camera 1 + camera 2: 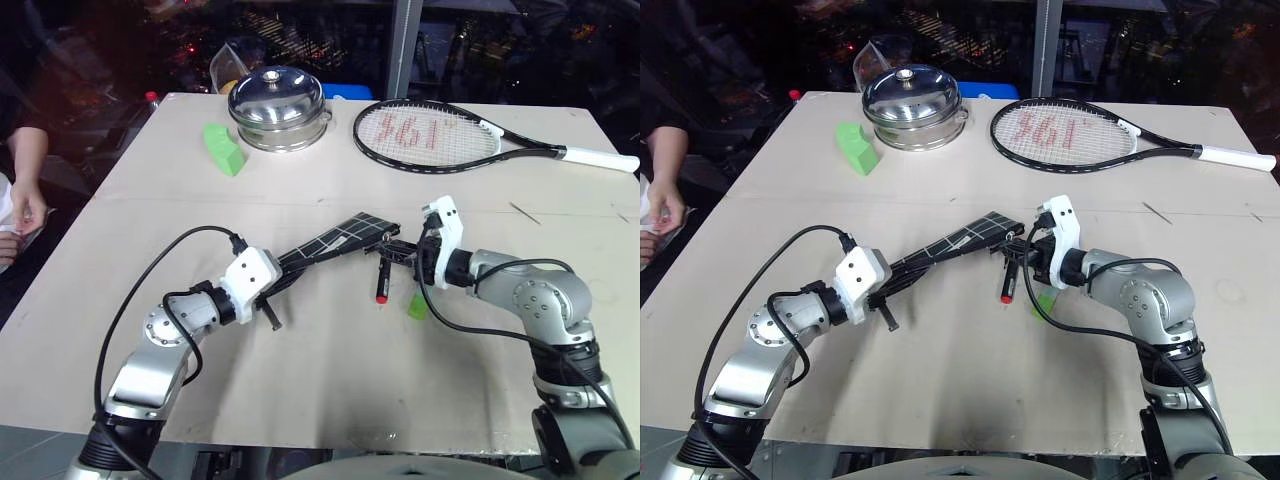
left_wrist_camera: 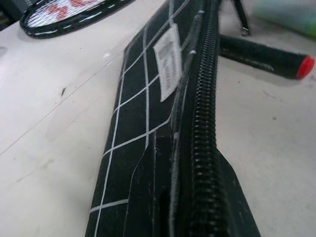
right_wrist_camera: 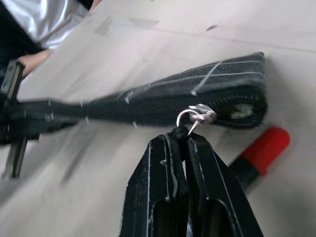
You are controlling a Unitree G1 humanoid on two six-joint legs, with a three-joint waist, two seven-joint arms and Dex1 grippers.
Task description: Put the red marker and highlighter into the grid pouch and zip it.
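Here's the grid pouch (image 1: 335, 243) held up off the tabletop (image 1: 330, 370) between the two arms, grid face up, zipper edge facing the robot. The left gripper (image 1: 268, 290) has its jaws clamped on the near end of the pouch, and the right gripper (image 3: 183, 143) has its jaws pressed together on the dark zipper pull (image 3: 193, 118) at the far end, where a little gap shows pale lining. Trouble is, the red marker (image 1: 383, 282) is not inside: it lies on the tabletop just below the pouch's far end, red cap toward the robot. The highlighter (image 1: 417, 306) is out too, resting on the tabletop just beside the marker, under the right wrist. So by my read, neither item has gone in yet, and the pouch looks nearly zipped along most of its length. What's left is the lot: open the zipper wide enough, load marker and highlighter, then run the pull back along to close. Farther back sit a green block (image 1: 223, 148), a steel pot (image 1: 277, 106) and a racket (image 1: 430, 135), well apart from the action.
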